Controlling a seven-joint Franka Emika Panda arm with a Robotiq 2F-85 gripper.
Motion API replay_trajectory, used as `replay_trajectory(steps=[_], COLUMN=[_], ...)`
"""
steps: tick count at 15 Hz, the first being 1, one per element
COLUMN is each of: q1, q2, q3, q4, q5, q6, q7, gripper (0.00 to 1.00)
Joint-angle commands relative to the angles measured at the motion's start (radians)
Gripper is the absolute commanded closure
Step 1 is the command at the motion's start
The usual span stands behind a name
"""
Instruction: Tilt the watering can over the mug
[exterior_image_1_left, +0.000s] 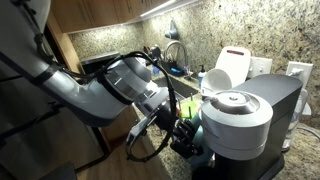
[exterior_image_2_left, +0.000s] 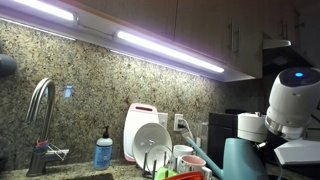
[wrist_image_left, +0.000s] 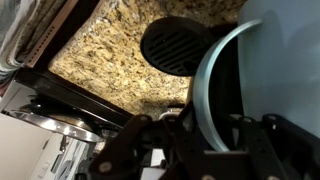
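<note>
In the wrist view the gripper (wrist_image_left: 197, 152) comes in from the lower edge, dark and blurred. The can (wrist_image_left: 275, 70) fills the right side of this view, and its light teal handle passes between the two fingers. Whether they press on it or stand free, I cannot tell. Beyond the can, a round black grille (wrist_image_left: 175, 45) shows against the granite counter (wrist_image_left: 100, 50).

In an exterior view the can is teal and sits low at the right, just beside the white arm (exterior_image_2_left: 290, 95). Its thin spout (exterior_image_2_left: 205, 155) reaches left toward the white mugs (exterior_image_2_left: 184, 156). In an exterior view the arm bends down just beside the grey coffee machine (exterior_image_1_left: 238, 118).

Farther back stand a plate (exterior_image_2_left: 153, 138), a white board (exterior_image_2_left: 138, 118), a blue bottle (exterior_image_2_left: 103, 152) and the faucet (exterior_image_2_left: 40, 105), all before the granite wall (exterior_image_2_left: 90, 80).
</note>
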Motion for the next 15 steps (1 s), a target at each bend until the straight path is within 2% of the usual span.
replay_trajectory(steps=[1, 5, 14, 15], q1=[-0.02, -0.006, -0.008, -0.007], q2=[0.013, 0.029, 0.069, 0.071], q3=[-0.003, 0.007, 0.033, 0.033], q4=[0.016, 0.023, 0.026, 0.027], q5=[-0.023, -0.019, 0.055, 0.061], q6=[-0.065, -0.108, -0.132, -0.137], q7=[0.046, 0.107, 0.069, 0.071], gripper=[0.98, 0.98, 0.98, 0.66])
